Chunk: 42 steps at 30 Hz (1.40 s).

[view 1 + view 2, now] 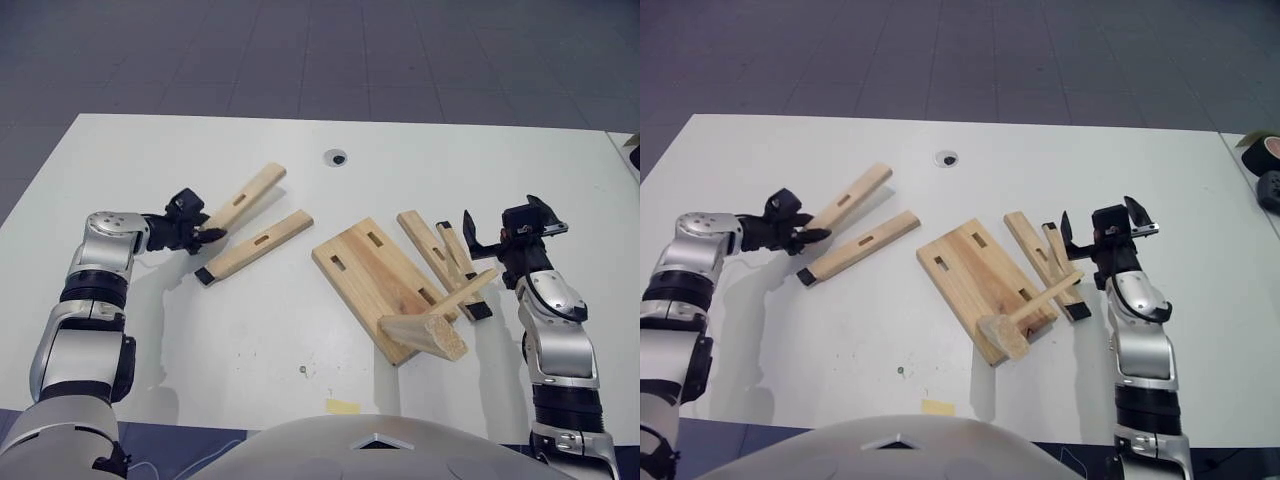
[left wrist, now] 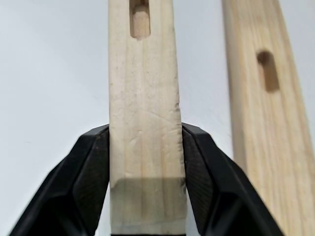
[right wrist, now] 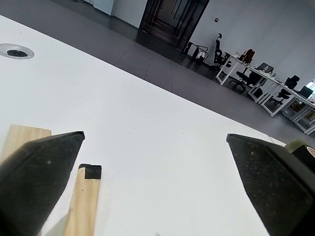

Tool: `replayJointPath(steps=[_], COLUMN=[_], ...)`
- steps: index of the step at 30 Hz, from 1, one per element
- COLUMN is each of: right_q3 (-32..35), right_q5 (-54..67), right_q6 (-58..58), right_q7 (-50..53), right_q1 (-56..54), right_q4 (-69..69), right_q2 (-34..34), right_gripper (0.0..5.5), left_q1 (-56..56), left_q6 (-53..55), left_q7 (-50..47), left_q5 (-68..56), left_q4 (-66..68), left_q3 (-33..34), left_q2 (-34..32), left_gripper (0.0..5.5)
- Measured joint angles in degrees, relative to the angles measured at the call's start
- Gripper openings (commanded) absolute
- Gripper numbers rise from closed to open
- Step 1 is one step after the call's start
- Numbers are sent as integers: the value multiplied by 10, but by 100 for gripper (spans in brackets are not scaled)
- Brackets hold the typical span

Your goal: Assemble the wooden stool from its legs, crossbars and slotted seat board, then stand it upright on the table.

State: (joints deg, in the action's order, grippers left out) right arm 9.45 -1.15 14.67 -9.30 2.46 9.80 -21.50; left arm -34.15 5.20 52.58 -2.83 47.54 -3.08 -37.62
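The white worktop point(image 1: 150, 330) carries all the stool parts, which lie unassembled.

**Left gripper.** The left gripper point(image 1: 207, 236) is clenched on the near end of one wooden leg point(image 1: 245, 198). In the left wrist view, the black fingers point(image 2: 88, 182) press against both side faces of this leg, just below its slot. The leg runs diagonally away from the gripper, toward the far side of the worktop.

**Second leg.** A second leg point(image 1: 258, 244) lies flat just beside the gripped one and almost parallel to it. It is not touching the gripper. Its near end has a black cap.

**Seat board.** The slotted seat board point(image 1: 365, 265) lies flat at an angle near the middle of the worktop, with its slots facing up. A thicker wooden block point(image 1: 425, 335) rests on its near right corner. A thin bar point(image 1: 465, 290) slants from the block toward the right. The frames do not show whether the two are joined.

**Remaining legs.** Two more legs point(image 1: 428, 248) lie just beside the board's right edge. One ends in a black cap.

**Right gripper.** The right gripper point(image 1: 505, 226) is released, with its fingers spread wide and grasping nothing. It hangs over the worktop just to the right of these two legs.

**Other items.** A round grommet point(image 1: 336, 156) sits in the worktop on the far side of the parts. A small yellow scrap point(image 1: 342, 406) lies near the worktop's near edge.
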Motion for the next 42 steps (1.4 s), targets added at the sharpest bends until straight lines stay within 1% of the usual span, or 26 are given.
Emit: replayJointPath(steps=[2,4,5,7,9,11,12,13,19,22,24,30,35,36,37,40,42], right_q3=[0,0,0,5,20,48,53,60,73,78,74,76,67,61,54,25,12], right_q5=[0,0,1,16,54,153,181,247,528,690,746,787,805,806,805,787,769], right_q6=[-1,-5,-6,-9,3,59,71,95,170,197,202,201,204,206,208,212,211], right_q7=[1,1,1,-2,-11,-26,-29,-35,-32,-8,1,12,-1,-13,-21,-45,-48], right_q1=[-4,-22,-27,-46,-63,-100,-110,-129,-166,-189,-215,-225,-224,-221,-221,-219,-219], right_q4=[-6,-21,-21,-18,-5,35,44,64,118,156,167,160,171,183,191,207,207], right_q2=[1,0,0,0,5,22,28,39,90,120,129,117,100,92,88,71,69], right_gripper=[540,540,540,540,540,540,540,540,540,540,540,540,460,481,484,531,540], left_q1=[2,4,5,7,9,7,4,0,0,0,0,9,17,17,17,17,17], left_q6=[1,5,9,25,33,36,35,34,34,37,49,76,84,85,86,87,89], left_q7=[-40,-97,-107,-127,-135,-127,-124,-120,-108,-74,-55,-58,-68,-69,-70,-76,-83], left_q5=[-19,-44,-52,-76,-88,-93,-93,-93,-94,-110,-134,-143,-143,-143,-142,-130,-129], left_q4=[-38,-117,-142,-235,-323,-417,-429,-447,-487,-541,-580,-615,-631,-631,-631,-630,-628], left_q3=[30,72,80,96,97,80,74,66,40,6,-18,-30,-34,-36,-39,-46,-47], left_q2=[11,29,32,40,49,52,53,54,56,66,83,94,96,98,99,100,102], left_gripper=[204,204,204,204,204,204,204,204,204,204,204,204,204,204,204,204,204])
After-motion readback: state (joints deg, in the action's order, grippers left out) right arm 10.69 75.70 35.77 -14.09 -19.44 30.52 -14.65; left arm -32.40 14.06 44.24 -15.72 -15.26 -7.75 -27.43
